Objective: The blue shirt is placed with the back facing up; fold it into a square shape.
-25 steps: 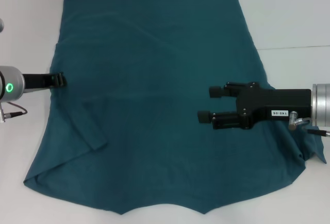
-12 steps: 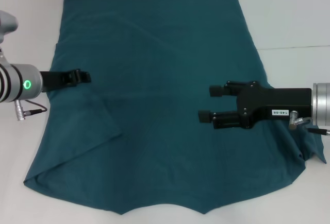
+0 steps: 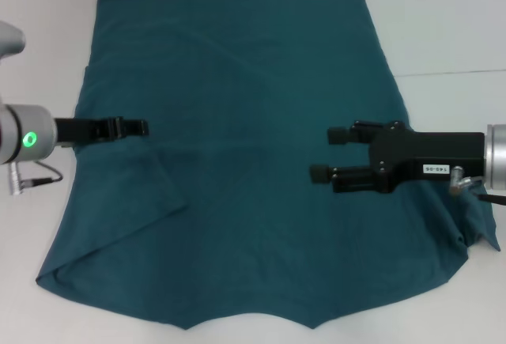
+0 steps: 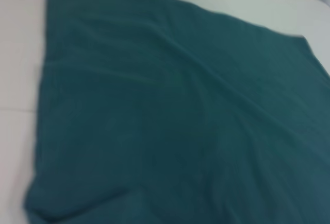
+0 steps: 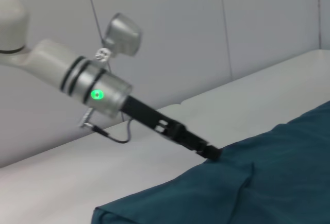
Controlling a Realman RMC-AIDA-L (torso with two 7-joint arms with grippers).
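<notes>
I have the table (image 3: pixel 451 12) in front of me, white and nearly covered by the blue shirt (image 3: pixel 237 162), which lies spread flat, plain side up, running out from under both end effectors toward the far edge. It looks soft, light and limp to me; it will drape and slide on the smooth top and hold no shape of its own, so I expect any fold to sag unless I carry an edge across evenly. The side below the left end effector is already doubled inward, with a diagonal crease just beneath and ahead of it.

The right end effector (image 3: pixel 332 154) hovers over the shirt's right half with its two fingers parted and nothing between them. Behind it, under its wrist, the right sleeve bunches (that is where I would pinch next, at the hem edge, not the middle).

The left end effector (image 3: pixel 134 128) sits low over the left edge, its fingers opening.
</notes>
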